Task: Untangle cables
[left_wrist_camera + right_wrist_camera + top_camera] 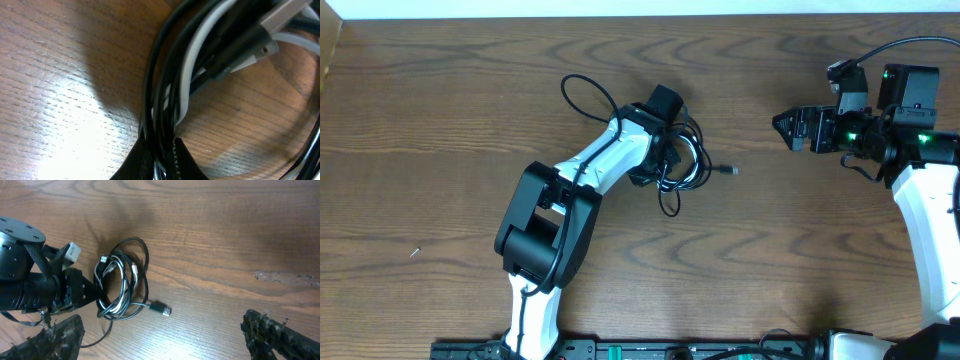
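Note:
The cables (pixel 682 160) lie as one small bundle at the table's middle, black and white strands coiled together (pixel 122 282). A plug end (pixel 728 170) sticks out to the right. My left gripper (pixel 669 165) is shut on the bundle's left side, and black strands with a white one run between its fingertips (pixel 160 152). My right gripper (pixel 781 126) hangs open well to the right of the bundle with nothing between its fingers (pixel 165 340).
The left arm's white forearm (pixel 605 155) stretches diagonally from the front edge to the bundle. The right arm's base (pixel 771 349) stands at the right edge. Bare wooden table (pixel 440 120) surrounds the cables.

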Robot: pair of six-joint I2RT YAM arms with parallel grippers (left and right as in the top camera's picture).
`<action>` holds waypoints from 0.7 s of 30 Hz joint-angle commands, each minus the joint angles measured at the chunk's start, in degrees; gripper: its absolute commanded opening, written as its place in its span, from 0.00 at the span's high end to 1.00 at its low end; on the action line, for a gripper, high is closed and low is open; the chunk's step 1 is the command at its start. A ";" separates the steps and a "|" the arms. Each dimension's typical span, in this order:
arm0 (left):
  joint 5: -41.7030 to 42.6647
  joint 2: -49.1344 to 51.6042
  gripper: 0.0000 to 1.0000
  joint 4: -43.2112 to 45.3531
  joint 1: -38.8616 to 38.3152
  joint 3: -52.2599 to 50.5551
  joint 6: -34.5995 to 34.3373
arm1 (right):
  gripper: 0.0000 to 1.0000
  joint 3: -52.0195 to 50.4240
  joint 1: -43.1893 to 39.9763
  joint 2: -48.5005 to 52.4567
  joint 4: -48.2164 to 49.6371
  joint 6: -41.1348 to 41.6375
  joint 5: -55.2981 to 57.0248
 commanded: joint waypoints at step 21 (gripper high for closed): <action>-0.50 -17.42 0.93 -1.55 2.34 0.72 11.13 | 0.08 0.90 5.90 2.51 1.70 3.45 -0.42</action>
